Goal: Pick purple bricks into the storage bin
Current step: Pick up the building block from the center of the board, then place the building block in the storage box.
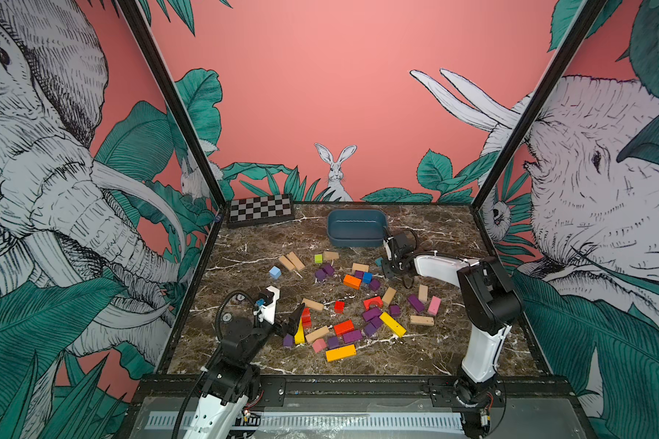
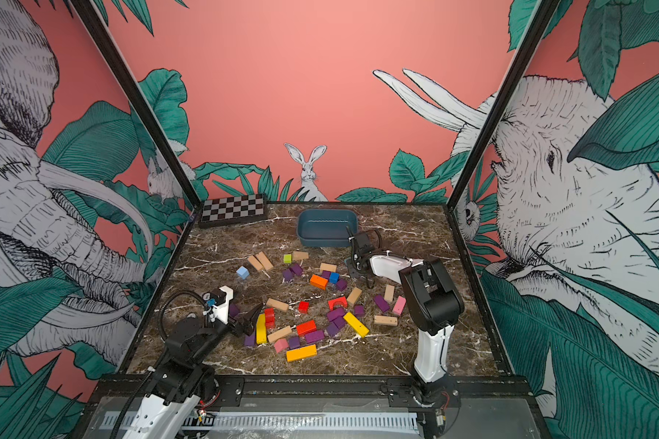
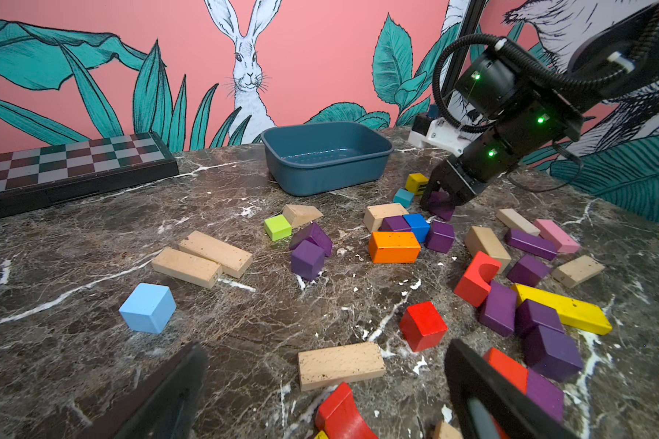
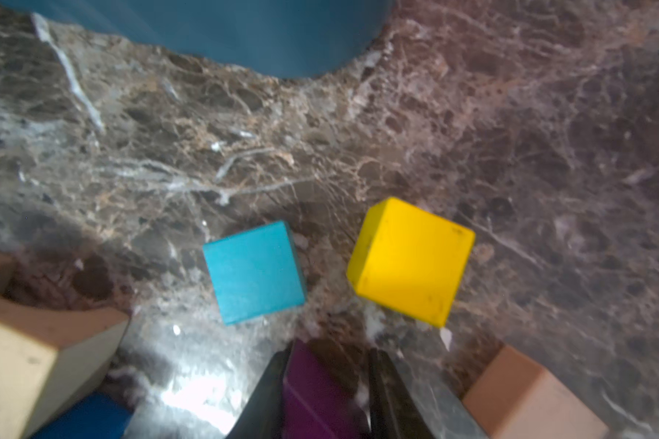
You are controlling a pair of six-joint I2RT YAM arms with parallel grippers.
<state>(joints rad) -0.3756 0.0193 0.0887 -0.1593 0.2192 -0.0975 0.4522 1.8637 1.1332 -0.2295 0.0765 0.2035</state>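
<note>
I've got the marble table (image 1: 434,342) across the whole booth floor, with blocks strewn over its middle. The checkerboard box (image 1: 261,211) lies flat at the far left corner. The storage bin (image 1: 356,240) sits upright at the far middle, well apart from that box. Its blue-grey wall also shows, blurred, in the right wrist view.

The right arm (image 1: 487,296) reaches forward and bends down just beside the bin's near right corner. The left arm (image 1: 240,342) is low at the near left edge of the pile.

The left gripper (image 3: 326,347) has its jaws wide over a plain wooden bar (image 3: 341,365) and holds nothing. The right gripper (image 3: 440,199) has its tips down at the table, jaws narrow around one purple brick (image 4: 320,399). One finger (image 4: 265,395) sits against it. A sliver shows on the other side, so I cannot tell if the grip is made. That brick looks to rest on the table.

Every one of the purple bricks (image 1: 371,314) I can see lies on the table, mixed with red, orange, yellow and plain blocks. A purple pair (image 1: 320,274) is at the pile's far left, a purple bar (image 1: 415,303) is on the right, and more sit in the near middle.

A teal cube (image 4: 255,273) and a yellow cube (image 4: 411,262) sit just beyond the right fingertips, between them and the bin, apart from each other.
</note>
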